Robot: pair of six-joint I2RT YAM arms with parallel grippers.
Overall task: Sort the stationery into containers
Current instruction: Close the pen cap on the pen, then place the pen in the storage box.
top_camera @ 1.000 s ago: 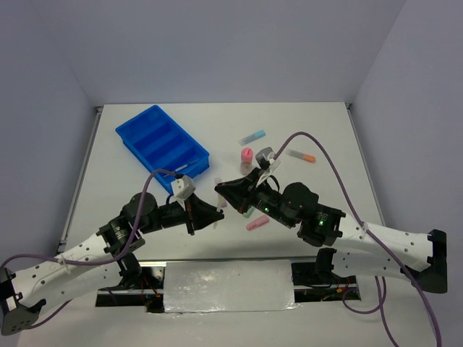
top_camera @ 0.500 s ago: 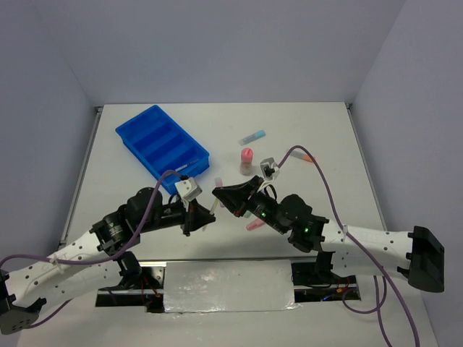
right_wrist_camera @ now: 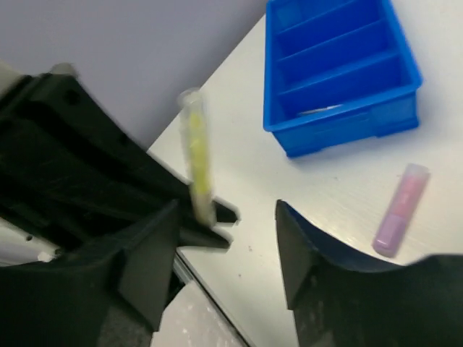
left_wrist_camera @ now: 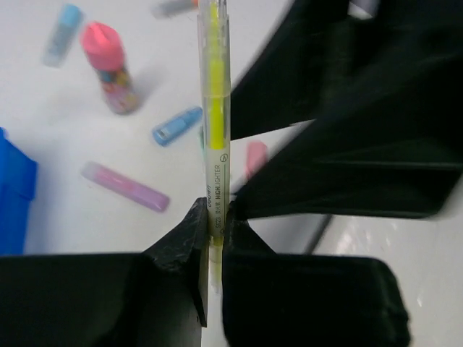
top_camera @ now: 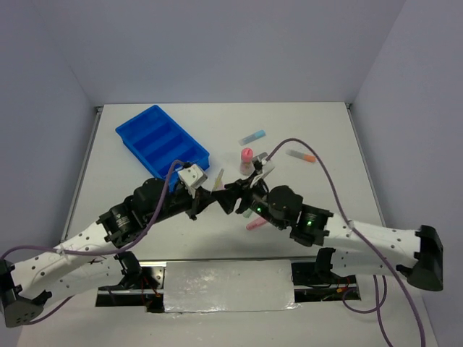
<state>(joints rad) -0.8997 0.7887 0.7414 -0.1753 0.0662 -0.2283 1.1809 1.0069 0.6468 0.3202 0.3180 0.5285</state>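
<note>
A slim yellow highlighter (left_wrist_camera: 214,108) stands upright in my left gripper (left_wrist_camera: 215,217), which is shut on its lower end. In the overhead view this highlighter (top_camera: 217,178) sticks up between the two grippers, over the table's middle. My right gripper (right_wrist_camera: 226,217) is open, and the highlighter (right_wrist_camera: 195,155) is just off its left finger with nothing between the jaws. The blue tray (top_camera: 145,165) with four long compartments lies at the back left. A thin pale item (right_wrist_camera: 318,110) rests in one compartment.
Loose on the table are a pink-capped bottle (top_camera: 247,157), a light blue stick (top_camera: 252,135), a grey stick with an orange tip (top_camera: 300,155) and a pink stick (top_camera: 257,224). A purple stick (left_wrist_camera: 125,187) and a blue stick (left_wrist_camera: 176,125) lie below the grippers.
My right gripper has opened and let go of the highlighter, which stays in my shut left gripper. My left gripper has shifted a little toward the far side.
</note>
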